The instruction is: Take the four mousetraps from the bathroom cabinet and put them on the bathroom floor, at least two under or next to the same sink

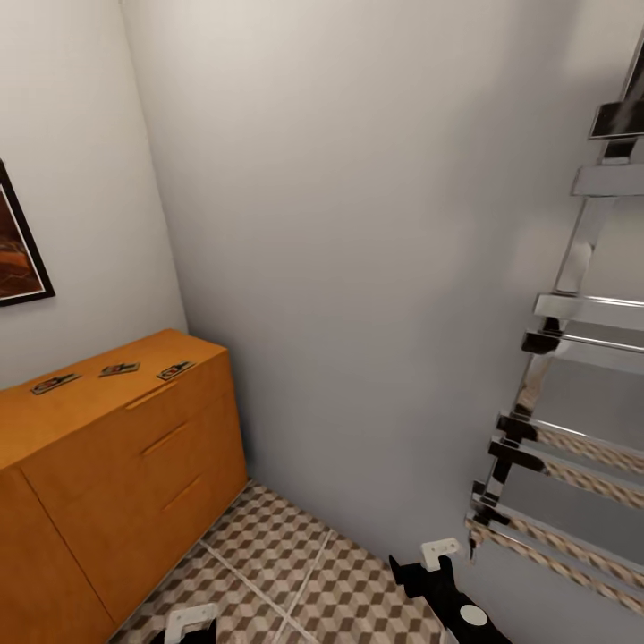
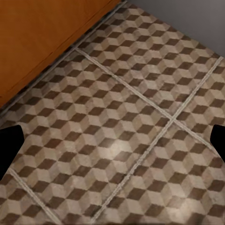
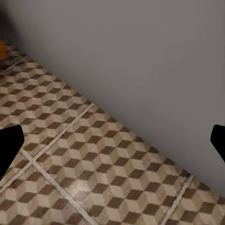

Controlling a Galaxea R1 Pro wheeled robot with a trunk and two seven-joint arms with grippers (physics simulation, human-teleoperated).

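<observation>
Three mousetraps point(image 1: 55, 384) point(image 1: 119, 368) point(image 1: 175, 369) lie in a row on the flat top of the orange-brown cabinet point(image 1: 116, 474), at the left of the head view. Cube-patterned bathroom floor point(image 1: 304, 572) stretches between the cabinet and the grey wall. My left gripper point(image 2: 112, 140) hangs open over the tiles close to the cabinet's base point(image 2: 42, 37), with nothing between its black fingertips point(image 2: 9, 143). My right gripper point(image 3: 112, 145) is open too, above the floor by the wall. Both arm ends show low in the head view, well below the cabinet top. The bathroom sink is out of view.
A chrome ladder-style towel rail point(image 1: 572, 402) stands on the right, close to my right arm point(image 1: 443, 581). A dark framed picture point(image 1: 18, 241) hangs on the wall above the cabinet. The grey wall point(image 1: 358, 268) closes the corner behind the cabinet.
</observation>
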